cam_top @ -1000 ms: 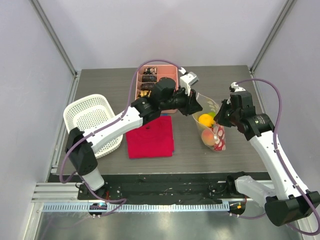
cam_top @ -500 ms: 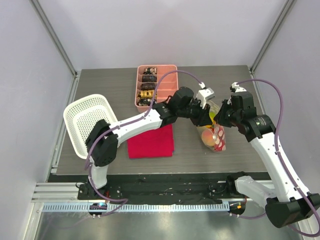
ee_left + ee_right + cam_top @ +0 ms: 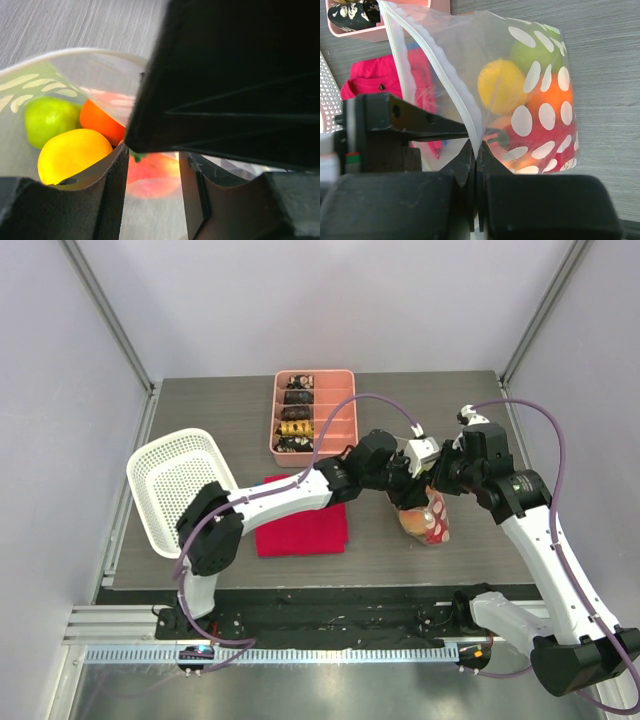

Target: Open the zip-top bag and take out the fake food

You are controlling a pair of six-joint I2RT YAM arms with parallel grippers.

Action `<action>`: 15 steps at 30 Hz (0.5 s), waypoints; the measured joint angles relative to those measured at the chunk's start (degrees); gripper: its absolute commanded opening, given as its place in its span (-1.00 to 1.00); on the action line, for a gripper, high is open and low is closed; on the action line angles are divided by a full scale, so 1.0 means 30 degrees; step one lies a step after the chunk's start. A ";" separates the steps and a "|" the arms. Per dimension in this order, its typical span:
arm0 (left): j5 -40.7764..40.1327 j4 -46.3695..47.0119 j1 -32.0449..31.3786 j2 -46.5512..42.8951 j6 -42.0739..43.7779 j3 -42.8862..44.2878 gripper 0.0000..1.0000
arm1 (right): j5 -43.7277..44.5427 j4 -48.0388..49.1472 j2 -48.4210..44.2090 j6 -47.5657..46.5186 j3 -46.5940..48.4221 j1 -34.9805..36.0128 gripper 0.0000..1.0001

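Above the table point(image 3: 200, 400), overhead view: the zip-top bag point(image 3: 432, 525) stands between the two arms, right of a red cloth point(image 3: 300, 525). A pink divided tray point(image 3: 340, 415) sits behind and a white lattice basket point(image 3: 180, 480) far left. Risk, as we judge it: should the left gripper point(image 3: 405, 495) close on film instead of fruit, or pull hard, the bag's lip could slip from the right gripper point(image 3: 436, 488) and the bag could tip.

Left wrist view: the fake food point(image 3: 100, 125) lies inside the bag, namely a yellow fruit point(image 3: 72, 152), a green fruit point(image 3: 47, 120), an orange and a peach-red piece point(image 3: 152, 175). Our left claw's jaws stand partly apart at the bag's mouth. We see nothing caught between them; the peach-red piece shows beyond the gap.

Right wrist view: our right claw is fully closed, pinching the bag's zip edge. The fruit sits behind the dotted film.
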 measured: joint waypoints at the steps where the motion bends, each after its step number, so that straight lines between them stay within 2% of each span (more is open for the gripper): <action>1: -0.0138 0.0058 -0.0022 0.0117 0.0036 0.0022 -0.13 | -0.0036 0.0000 0.0000 0.0000 0.0015 0.0000 -0.97; 7: -0.0816 0.0240 -0.0036 0.0947 0.0131 0.0029 -0.20 | -0.0102 -0.0029 0.0000 0.0007 0.0102 0.0000 -0.97; 9: -0.0903 0.0240 -0.0036 0.1100 0.0211 0.0102 -0.38 | -0.0051 -0.0080 0.0000 0.0007 0.0109 -0.0022 -0.97; 11: -0.0976 0.0219 -0.0036 0.1158 0.0350 0.0226 -0.66 | 0.0007 -0.0087 0.0000 0.0015 0.0124 -0.0044 -0.97; 15: -0.1049 0.0299 -0.0007 0.1195 0.0423 0.0350 -0.94 | 0.0044 -0.0102 0.0000 0.0015 0.0299 -0.0066 -0.97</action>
